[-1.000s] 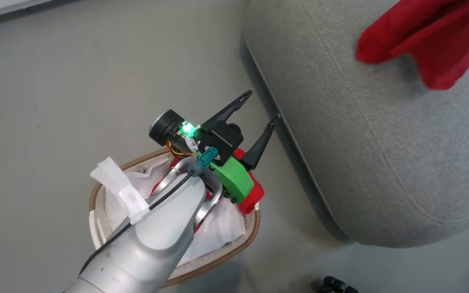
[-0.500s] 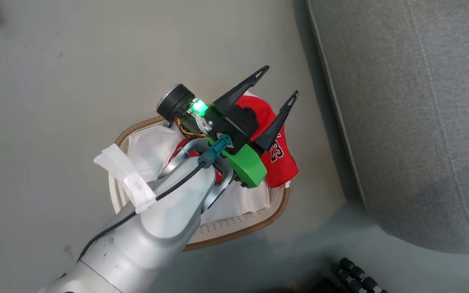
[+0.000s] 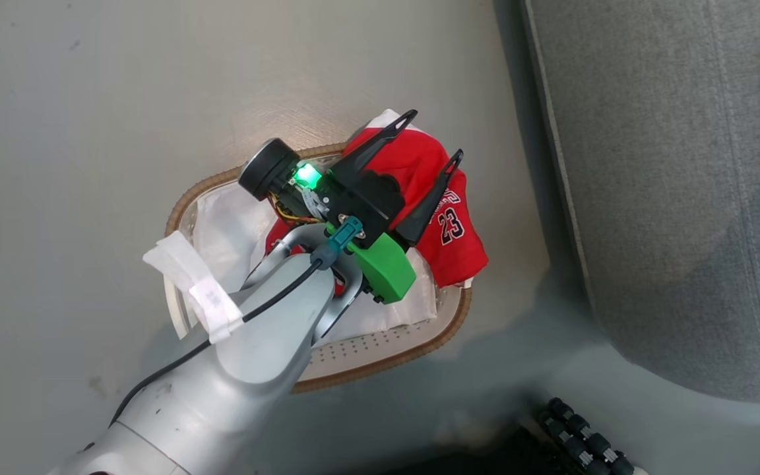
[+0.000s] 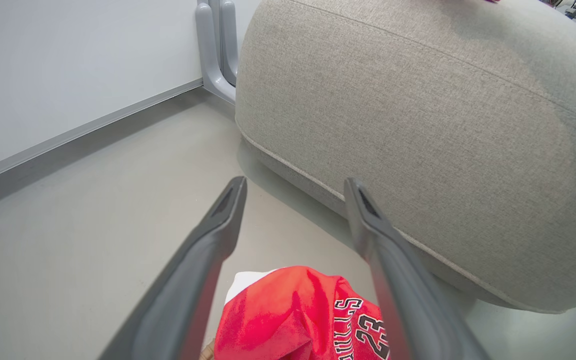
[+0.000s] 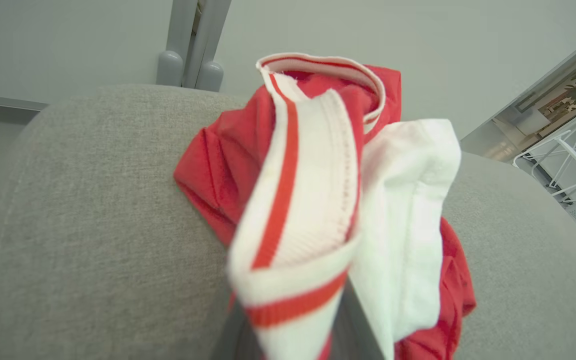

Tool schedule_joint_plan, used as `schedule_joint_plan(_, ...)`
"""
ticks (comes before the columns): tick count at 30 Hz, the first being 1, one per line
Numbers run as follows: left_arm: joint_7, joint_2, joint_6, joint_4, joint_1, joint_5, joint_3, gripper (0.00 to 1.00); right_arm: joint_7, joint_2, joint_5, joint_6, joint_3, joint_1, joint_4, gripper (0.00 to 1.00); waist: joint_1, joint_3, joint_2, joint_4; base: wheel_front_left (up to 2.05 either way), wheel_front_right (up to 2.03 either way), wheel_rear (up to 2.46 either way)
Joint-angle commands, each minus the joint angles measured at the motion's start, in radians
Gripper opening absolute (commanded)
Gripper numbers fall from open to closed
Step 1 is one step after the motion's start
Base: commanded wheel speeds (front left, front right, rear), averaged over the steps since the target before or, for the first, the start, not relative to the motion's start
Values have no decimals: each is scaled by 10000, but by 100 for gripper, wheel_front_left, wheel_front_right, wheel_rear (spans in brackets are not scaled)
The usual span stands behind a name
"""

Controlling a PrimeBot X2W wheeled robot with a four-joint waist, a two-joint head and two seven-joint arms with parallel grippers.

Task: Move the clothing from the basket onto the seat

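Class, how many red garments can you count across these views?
2. The jersey lies atop the basket, under the open left gripper. A striped garment is clamped in the right gripper over the seat. Others may hide beneath the left arm.

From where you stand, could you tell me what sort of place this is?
Probably an indoor room staged like a home: a grey upholstered seat, a laundry basket on bare floor, a plain wall.
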Motion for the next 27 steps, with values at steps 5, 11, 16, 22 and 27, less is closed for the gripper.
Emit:
schedule_joint_plan(5,5,135,30,75,149,-174,32,100,-43,462,281,-17,60,774,-596,100,-1,-291,120,-283,0,0,0)
schedule_joint_plan(11,-3,71,60,73,316,-394,141,100,-34,826,844,-17,206,2145,-1753,100,-1,-810,120,-429,0,0,0)
schedule_joint_plan(16,-6,132,98,-109,551,-591,401,100,-34,1054,1010,-17,356,3360,-2769,100,-1,-1373,120,-512,0,0,0)
schedule_joint_plan(22,-7,63,170,-482,1136,-833,877,100,-35,1077,1067,-17,571,4074,-3487,100,-1,-2298,120,-486,0,0,0)
schedule_joint_plan(27,-7,-40,198,-764,1854,-954,1403,100,-33,931,1008,-17,695,4070,-3685,100,-1,-3240,120,-261,0,0,0)
